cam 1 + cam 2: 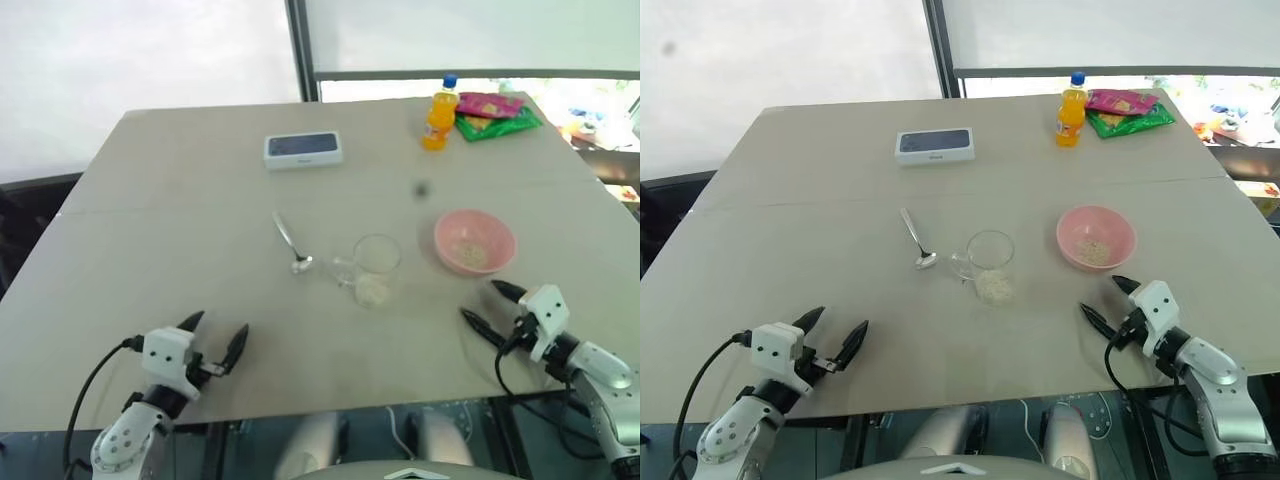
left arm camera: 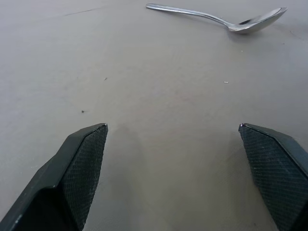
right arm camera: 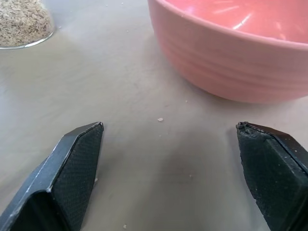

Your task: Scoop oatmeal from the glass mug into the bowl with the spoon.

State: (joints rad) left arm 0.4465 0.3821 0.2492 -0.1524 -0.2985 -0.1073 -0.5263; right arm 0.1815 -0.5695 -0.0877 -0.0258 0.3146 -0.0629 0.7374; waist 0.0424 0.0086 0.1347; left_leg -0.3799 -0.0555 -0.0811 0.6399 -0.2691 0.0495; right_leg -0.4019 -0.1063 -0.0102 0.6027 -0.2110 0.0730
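In the head views, the glass mug [image 1: 374,268] stands near the middle of the beige bench [image 1: 180,220], and I place the other things from it. Some oatmeal [image 1: 373,292] lies at the bottom of the mug. The spoon [image 1: 290,243] lies flat on the bench just to the left of the mug, with its small head towards the mug's handle, apart from it. The pink bowl [image 1: 475,242] stands to the right of the mug, near but not touching, and a little oatmeal is inside it too. Far behind the mug there is a white box with a dark top [image 1: 303,150], and behind and to the right an orange bottle [image 1: 439,113] beside some coloured packets [image 1: 495,113]. The left pincer [image 1: 218,337] hovers in front and to the left of the mug, spread wide and holding nothing. The right pincer [image 1: 493,305] is in front and to the right of the mug, just before the bowl, also spread and empty.

In the left wrist view, the two black fingers [image 2: 79,168] stand far apart over bare bench, and the spoon [image 2: 226,19] lies beyond them.

In the right wrist view, the fingers [image 3: 72,173] are wide apart. The bowl's [image 3: 236,62] pink wall is close ahead, and the mug's base with oatmeal [image 3: 21,21] is beside it.
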